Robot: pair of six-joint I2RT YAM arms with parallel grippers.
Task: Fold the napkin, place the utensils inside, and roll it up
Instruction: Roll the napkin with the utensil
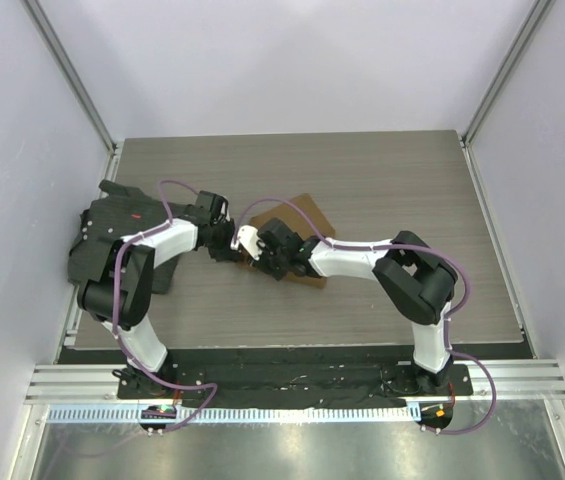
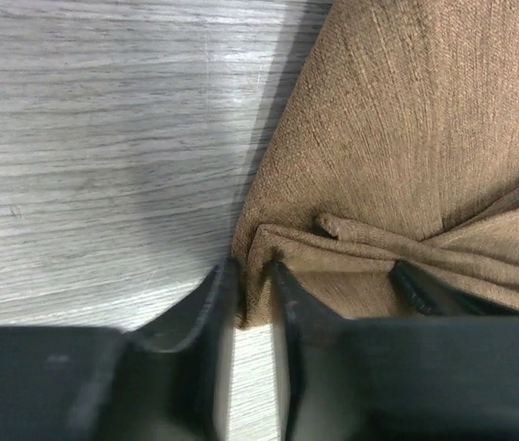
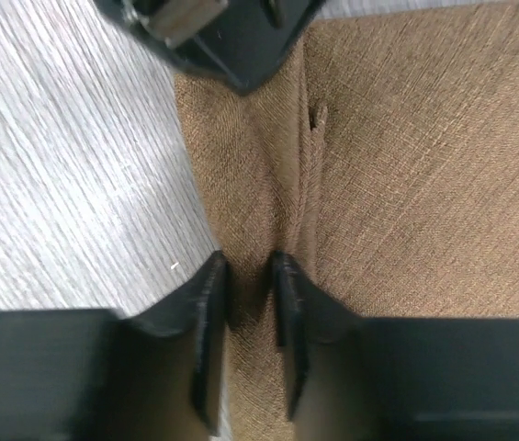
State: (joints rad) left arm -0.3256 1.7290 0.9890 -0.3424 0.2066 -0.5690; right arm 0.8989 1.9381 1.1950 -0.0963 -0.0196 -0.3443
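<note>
Bare table (image 1: pixel 412 180) beyond the napkin (image 1: pixel 307 212); mat (image 1: pixel 97 245) blocks left.

One napkin (image 1: pixel 307 215), one dark mat (image 1: pixel 102 235), one table (image 1: pixel 392 180), and two arms: a left gripper (image 2: pixel 252 271) and a right gripper (image 3: pixel 248 262).

I see napkin (image 2: pixel 406 119) coarse woven matt cloth; desk (image 2: pixel 84 138) grey wood-grain, faint sheen; jaws smooth black plastic.

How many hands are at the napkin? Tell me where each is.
2. The left hand is at a folded corner of the napkin; the right hand straddles a raised ridge of cloth right beside it.
</note>
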